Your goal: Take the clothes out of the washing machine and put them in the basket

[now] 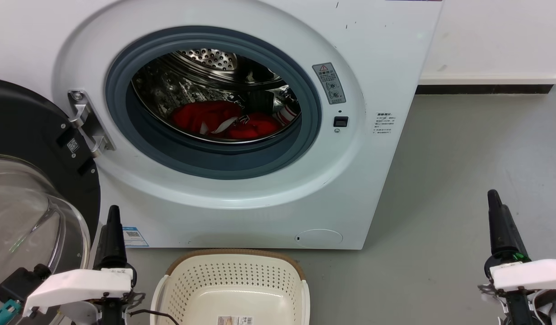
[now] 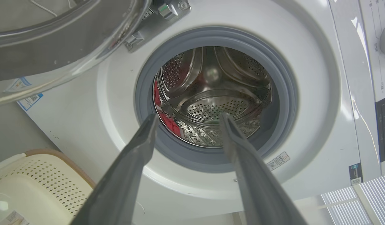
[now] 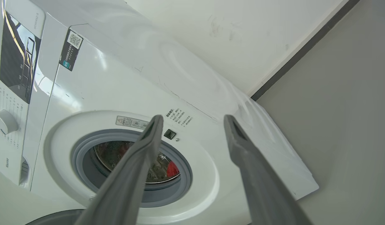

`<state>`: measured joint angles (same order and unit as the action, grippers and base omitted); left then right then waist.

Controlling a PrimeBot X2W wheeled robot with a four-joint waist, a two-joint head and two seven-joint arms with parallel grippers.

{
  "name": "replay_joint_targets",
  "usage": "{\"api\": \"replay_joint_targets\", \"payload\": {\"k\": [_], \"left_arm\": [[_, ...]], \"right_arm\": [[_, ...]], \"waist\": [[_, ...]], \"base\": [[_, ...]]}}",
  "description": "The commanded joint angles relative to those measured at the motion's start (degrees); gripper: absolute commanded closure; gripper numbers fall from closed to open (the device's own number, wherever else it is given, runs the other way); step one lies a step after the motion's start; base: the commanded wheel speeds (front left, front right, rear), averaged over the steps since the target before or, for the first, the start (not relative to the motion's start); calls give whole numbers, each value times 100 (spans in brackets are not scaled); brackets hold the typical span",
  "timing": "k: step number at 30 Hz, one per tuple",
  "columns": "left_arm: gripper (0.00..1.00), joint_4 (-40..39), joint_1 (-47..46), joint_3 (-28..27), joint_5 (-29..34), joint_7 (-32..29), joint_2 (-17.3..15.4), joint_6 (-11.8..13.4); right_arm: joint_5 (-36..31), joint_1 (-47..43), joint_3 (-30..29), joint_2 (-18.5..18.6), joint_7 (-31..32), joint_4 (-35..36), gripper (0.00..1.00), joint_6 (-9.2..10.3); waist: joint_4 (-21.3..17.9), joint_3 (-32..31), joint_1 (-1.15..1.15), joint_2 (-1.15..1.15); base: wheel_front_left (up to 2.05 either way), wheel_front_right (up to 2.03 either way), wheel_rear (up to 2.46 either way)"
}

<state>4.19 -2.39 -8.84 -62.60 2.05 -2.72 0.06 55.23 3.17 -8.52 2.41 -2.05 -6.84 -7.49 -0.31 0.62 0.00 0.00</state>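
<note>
None of the bright red soft clothes with white trim (image 1: 223,121) out yet, to judge by the heap low in the perforated steel drum (image 1: 205,58) of the large white front-loading washing machine (image 1: 386,67). Nothing lying in the cream perforated plastic basket with the brown woven-look rim (image 1: 235,273), set on the floor just before the machine. So: reach in first.

Go in with the left gripper (image 2: 189,116), pointed through the grey rubber door ring (image 2: 198,157) at the drum. Keep clear of the black-rimmed round glass door (image 1: 29,135), swung open close beside that arm. Pass over the lower lip of the ring without dragging on it. Drop the fingertips into the thick of the red heap rather than onto a loose white strip, and close deep enough to catch a fold. Lift before drawing back, lest a sleeve snag on the ring.

Left gripper: low at the lower left of the head view, fingers upward, outside the machine and beside the basket. Spread wide in its wrist view, holding nothing.

Right gripper (image 3: 194,118): likewise spread wide and empty. Low at the lower right, well apart from the machine's right side and angled toward its front.
</note>
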Motion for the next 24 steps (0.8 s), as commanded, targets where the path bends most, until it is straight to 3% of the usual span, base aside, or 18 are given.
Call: {"api": "replay_joint_targets", "payload": {"k": [1,10,13,24], "left_arm": [[0,-181,-12,39,180,48,-12,61],[0,-692,62,222,1010,230,-14,327],[0,-853,127,308,1442,322,-14,245],[0,-944,272,561,2355,511,-16,-66]], "right_arm": [[-253,32,9,33,-45,176,0,0],[-1818,30,188,37,-225,856,0,0],[-2504,-46,337,40,-320,1044,0,0],[-3697,-169,548,44,-510,1271,0,0]], "waist": [[0,2,0,0],[1,15,0,0],[0,19,0,0],[8,36,0,0]], "base": [[0,0,0],[0,0,0],[0,0,0],[0,0,0]]}}
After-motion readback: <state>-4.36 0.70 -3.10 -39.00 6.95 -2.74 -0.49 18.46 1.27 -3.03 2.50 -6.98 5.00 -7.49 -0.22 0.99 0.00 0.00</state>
